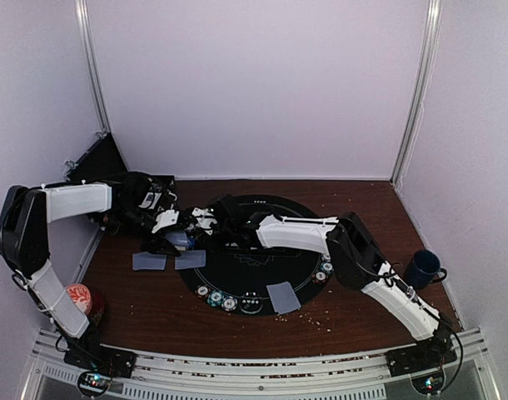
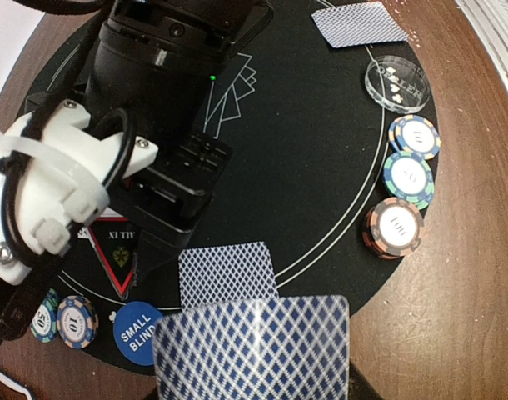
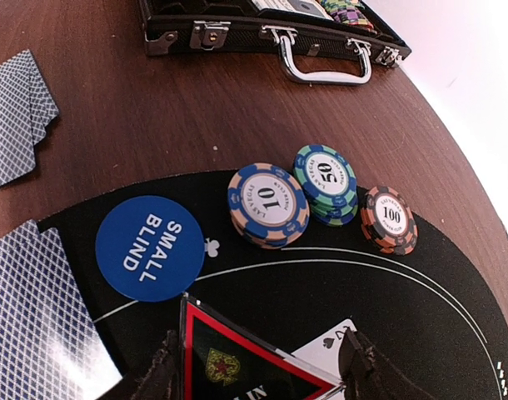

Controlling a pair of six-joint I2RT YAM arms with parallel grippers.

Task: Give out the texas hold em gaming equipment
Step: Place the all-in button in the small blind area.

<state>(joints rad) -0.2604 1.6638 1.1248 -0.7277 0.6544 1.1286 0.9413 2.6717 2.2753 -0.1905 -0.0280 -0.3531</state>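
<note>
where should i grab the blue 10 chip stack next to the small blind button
From straight above, with the fingers on the rim of the 10 stack: one on the side facing the case, one on the side facing the middle of the mat. It lies flat, low and round, and the 50 stack crowds it sideways, so those two sides look freest.

A robot lab booth: plain white walls (image 1: 262, 83) on metal posts (image 1: 416, 92) enclose a brown table (image 1: 154, 312), with left arm (image 1: 77, 200) and right arm (image 1: 296, 233) bolted to a rail (image 1: 254, 383).
</note>
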